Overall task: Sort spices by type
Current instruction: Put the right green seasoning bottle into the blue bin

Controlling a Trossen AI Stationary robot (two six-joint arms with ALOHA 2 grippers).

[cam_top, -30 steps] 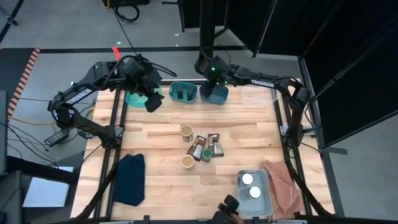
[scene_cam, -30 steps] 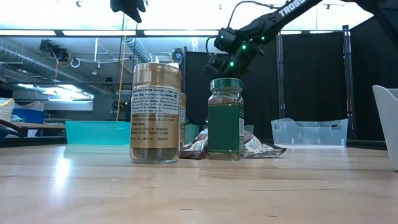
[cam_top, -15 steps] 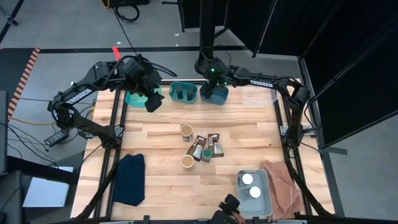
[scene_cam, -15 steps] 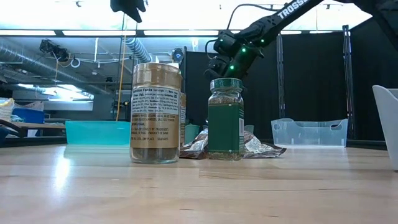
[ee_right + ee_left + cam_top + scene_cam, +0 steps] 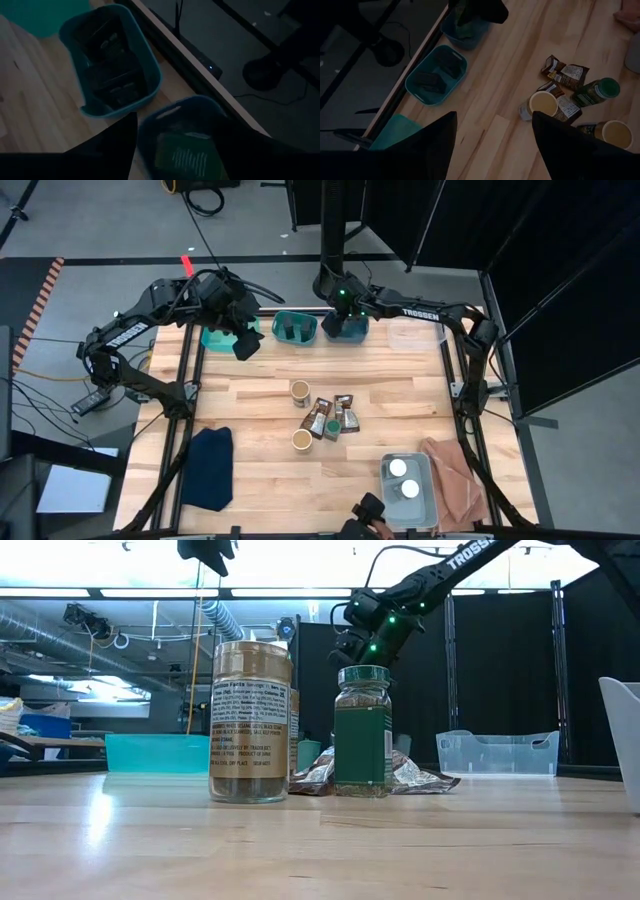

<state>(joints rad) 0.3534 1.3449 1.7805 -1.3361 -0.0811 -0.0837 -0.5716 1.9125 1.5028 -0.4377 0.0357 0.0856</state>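
The right end effector (image 5: pixel 340 308) hangs over the dark blue plastic bin (image 5: pixel 345 330) at the upper middle of the frame, fingers apart with nothing between them; a green-labelled spice item (image 5: pixel 186 154) lies inside that bin directly beneath. Judged from this, the drop is done, and the arm should lift straight up before swinging away, so neither finger clips the bin's rim.

The left end effector (image 5: pixel 243 340) waits at the upper left, fingers apart and empty, beside the teal plastic bin (image 5: pixel 295 327) holding two black jars (image 5: pixel 436 74).

On the wooden surface (image 5: pixel 250 395), two tan-topped round jars (image 5: pixel 300 390), a green-lidded glass jar (image 5: pixel 362 730) and brown foil packets (image 5: pixel 321 416) remain clustered mid-frame, touching or nearly so. The next pick should favour an outer jar.
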